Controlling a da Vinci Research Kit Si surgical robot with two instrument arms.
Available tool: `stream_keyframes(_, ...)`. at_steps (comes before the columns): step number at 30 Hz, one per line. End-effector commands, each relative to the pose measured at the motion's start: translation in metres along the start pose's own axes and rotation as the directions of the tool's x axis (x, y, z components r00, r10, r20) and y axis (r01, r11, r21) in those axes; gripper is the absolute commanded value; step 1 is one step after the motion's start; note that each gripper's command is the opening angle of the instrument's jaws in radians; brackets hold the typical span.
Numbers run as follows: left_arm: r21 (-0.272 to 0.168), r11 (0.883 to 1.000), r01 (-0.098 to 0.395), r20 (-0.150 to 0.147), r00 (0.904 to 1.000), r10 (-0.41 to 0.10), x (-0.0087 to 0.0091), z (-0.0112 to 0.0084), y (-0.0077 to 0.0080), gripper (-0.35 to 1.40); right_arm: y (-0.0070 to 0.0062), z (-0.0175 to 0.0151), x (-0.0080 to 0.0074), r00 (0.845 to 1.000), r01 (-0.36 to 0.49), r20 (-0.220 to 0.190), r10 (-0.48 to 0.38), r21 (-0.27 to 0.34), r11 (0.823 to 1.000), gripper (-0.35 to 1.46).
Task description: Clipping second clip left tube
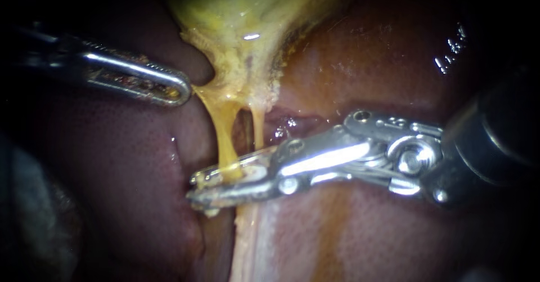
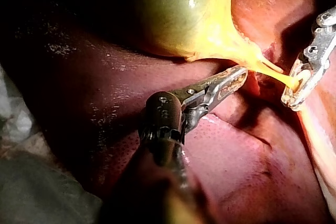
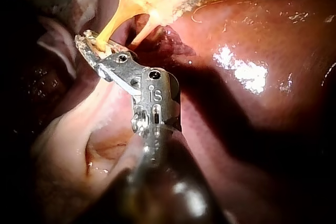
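Note:
The yellow-green gallbladder hangs at the top and narrows into two thin tubes. The left tube runs down into my right instrument, whose jaws stand open astride it, one on each side, with a gap showing. The right tube passes just behind those jaws. The right wrist view shows the same: the jaws straddle the left tube. My left instrument is shut on yellow tissue at the gallbladder's neck, up and left of the tubes; its jaws also show in the left wrist view.
Dark red liver lies on both sides of the tubes. A pale band of tissue continues below the right instrument's jaws. The right instrument's wrist joint and dark shaft fill the right side.

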Motion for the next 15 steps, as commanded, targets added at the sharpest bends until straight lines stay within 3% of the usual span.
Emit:
stream_keyframes(1, 0.0, 1.0, 0.0, 0.0, 1.0, 0.0, 0.0, 0.0, 0.0, -0.35, -0.0001, -0.0001, -0.0001, 1.0, -0.016, 0.001, 0.016, 0.002, 1.0, -0.35)
stream_keyframes(15, 0.0, 1.0, 0.0, 0.0, 1.0, 0.0, 0.0, 0.0, 0.0, -0.35, 0.0003, -0.0005, -0.001, 1.0, -0.029, 0.006, 0.029, -0.001, 1.0, -0.35)
